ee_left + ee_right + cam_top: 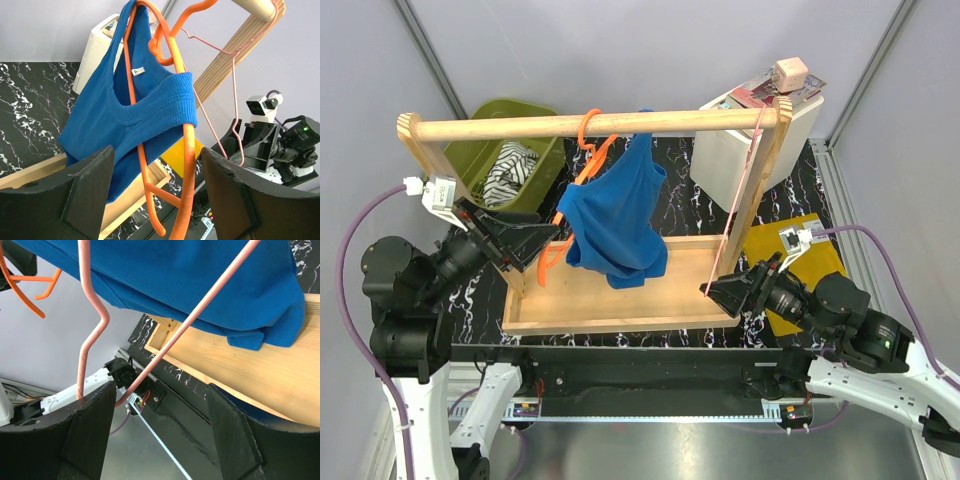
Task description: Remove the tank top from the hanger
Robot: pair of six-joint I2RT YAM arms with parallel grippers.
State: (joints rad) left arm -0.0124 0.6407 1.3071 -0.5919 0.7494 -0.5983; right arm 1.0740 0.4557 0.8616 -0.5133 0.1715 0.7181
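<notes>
Matt knitted cloth tank top [125, 115], glossy smooth plastic hanger [187, 165], bare wood rack [590, 125]

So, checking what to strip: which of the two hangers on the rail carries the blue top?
The orange hanger, near the wooden rail's middle, with the tank top on it; the thin pink hanger at its right end hangs bare.
</notes>
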